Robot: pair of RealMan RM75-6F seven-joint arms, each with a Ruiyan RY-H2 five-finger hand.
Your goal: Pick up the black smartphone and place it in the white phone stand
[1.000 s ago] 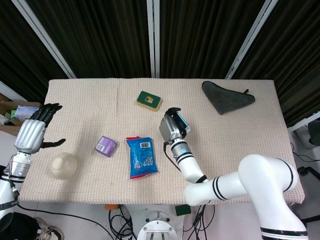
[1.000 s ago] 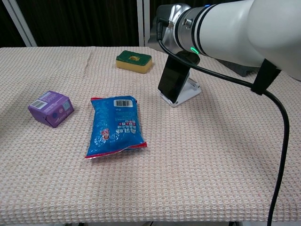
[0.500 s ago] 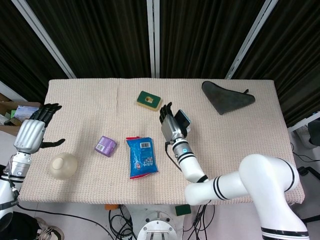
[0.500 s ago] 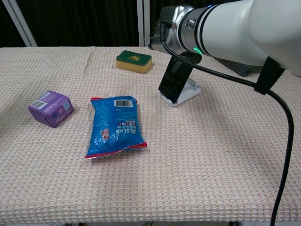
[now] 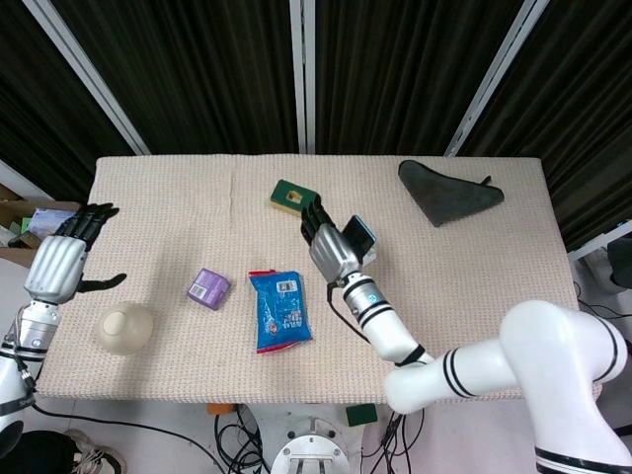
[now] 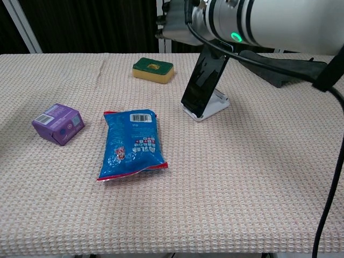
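Observation:
The black smartphone leans upright in the white phone stand on the beige table cover, right of centre. From the head view the phone shows just to the right of my right hand. That hand hovers above and to the left of the phone with its fingers spread and nothing in them. In the chest view only the right hand's edge and wrist reach in at the top, clear of the phone. My left hand hangs at the table's left edge, fingers apart and empty.
A green and yellow sponge lies behind the stand to the left. A blue snack bag and a purple box lie on the left half. A cream round object sits near my left hand, a dark cloth at the back right.
My right hand has let go of the phone, spread its fingers and risen up and to the left. The phone stays leaning in the stand. The left hand has not moved.

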